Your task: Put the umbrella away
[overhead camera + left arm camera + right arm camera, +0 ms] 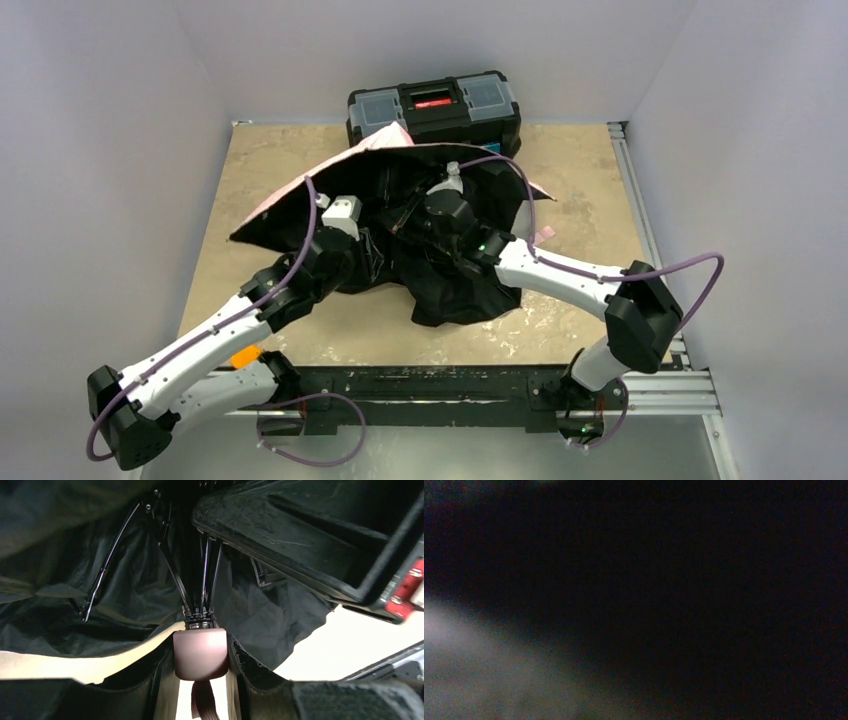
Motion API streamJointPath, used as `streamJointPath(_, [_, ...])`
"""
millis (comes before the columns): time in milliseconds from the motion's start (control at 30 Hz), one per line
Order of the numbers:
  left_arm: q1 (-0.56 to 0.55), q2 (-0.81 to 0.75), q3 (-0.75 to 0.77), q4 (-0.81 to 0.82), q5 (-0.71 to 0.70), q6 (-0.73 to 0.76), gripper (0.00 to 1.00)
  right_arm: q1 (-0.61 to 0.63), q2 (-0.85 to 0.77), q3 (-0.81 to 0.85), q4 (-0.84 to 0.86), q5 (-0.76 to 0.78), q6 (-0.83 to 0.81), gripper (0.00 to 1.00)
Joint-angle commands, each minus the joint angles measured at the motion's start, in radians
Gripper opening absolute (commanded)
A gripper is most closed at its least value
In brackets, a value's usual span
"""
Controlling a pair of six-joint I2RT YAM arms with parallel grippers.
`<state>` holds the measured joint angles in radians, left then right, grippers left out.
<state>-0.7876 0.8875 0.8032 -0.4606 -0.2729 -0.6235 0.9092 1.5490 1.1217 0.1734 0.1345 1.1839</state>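
Left claw (201, 647) pinches the pale pink fabric umbrella (440, 295) by its handle, steadying it for folding; right claw (432, 207) is pressed together among its folds.

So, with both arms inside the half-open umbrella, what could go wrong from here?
1. The left fingers grip the umbrella only by its smooth pink handle; it might slip or twist out.
2. The right wrist view is almost black, so the right arm works unseen under the fabric and could snag it.
3. The thin black ribs stand half folded near the handle; a hard push may bend them.
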Motion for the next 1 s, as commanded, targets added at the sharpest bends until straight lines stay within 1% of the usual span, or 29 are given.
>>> streamJointPath(0, [0.0, 0.036, 0.045, 0.117, -0.1, 0.054, 0.0, 0.077, -0.056, 0.104, 0.053, -0.059, -0.045, 0.0])
streamJointPath(100, [0.002, 0.047, 0.137, 0.116, -0.141, 0.114, 0.0, 0.114, -0.035, 0.205, -0.042, -0.048, -0.085, 0.0])
streamJointPath(200, [0.003, 0.062, 0.222, 0.104, -0.17, 0.17, 0.0, 0.138, -0.029, 0.266, -0.086, -0.014, -0.152, 0.0])
streamJointPath(267, [0.007, 0.066, 0.23, 0.103, -0.184, 0.188, 0.0, 0.141, -0.034, 0.267, -0.077, 0.003, -0.182, 0.0])
streamJointPath(333, [0.008, 0.06, 0.191, 0.117, -0.185, 0.189, 0.0, 0.144, -0.038, 0.249, -0.054, 0.024, -0.241, 0.0])
streamJointPath(367, [0.008, 0.055, 0.16, 0.125, -0.186, 0.179, 0.02, 0.146, -0.04, 0.226, -0.03, 0.045, -0.273, 0.0])
streamJointPath(400, [0.008, 0.054, 0.119, 0.13, -0.188, 0.161, 0.08, 0.146, -0.042, 0.198, -0.001, 0.066, -0.31, 0.0])
streamJointPath(433, [0.008, 0.053, 0.076, 0.133, -0.177, 0.144, 0.17, 0.145, -0.037, 0.161, 0.049, 0.089, -0.359, 0.0])
streamJointPath(467, [0.008, 0.055, 0.031, 0.136, -0.164, 0.118, 0.28, 0.145, -0.027, 0.132, 0.077, 0.118, -0.4, 0.0])
streamJointPath(500, [0.008, 0.054, -0.018, 0.126, -0.152, 0.08, 0.37, 0.146, -0.013, 0.104, 0.095, 0.136, -0.428, 0.0])
streamJointPath(567, [0.007, 0.024, -0.122, 0.113, -0.1, 0.008, 0.5, 0.146, 0.022, 0.042, 0.157, 0.152, -0.482, 0.0])
streamJointPath(600, [0.006, 0.006, -0.169, 0.102, -0.073, -0.028, 0.55, 0.146, 0.044, 0.013, 0.179, 0.152, -0.489, 0.0])
streamJointPath(700, [-0.022, -0.117, -0.277, 0.03, -0.029, -0.117, 0.63, 0.146, 0.109, -0.06, 0.212, 0.178, -0.484, 0.0])
streamJointPath(767, [-0.058, -0.197, -0.289, -0.067, -0.041, -0.146, 0.67, 0.145, 0.155, -0.09, 0.226, 0.18, -0.462, 0.0])
streamJointPath(867, [-0.097, -0.279, -0.239, -0.235, -0.049, -0.174, 0.7, 0.146, 0.211, -0.091, 0.201, 0.207, -0.438, 0.0])
streamJointPath(967, [-0.121, -0.319, -0.155, -0.394, -0.018, -0.202, 0.71, 0.146, 0.27, -0.08, 0.175, 0.205, -0.426, 0.0])
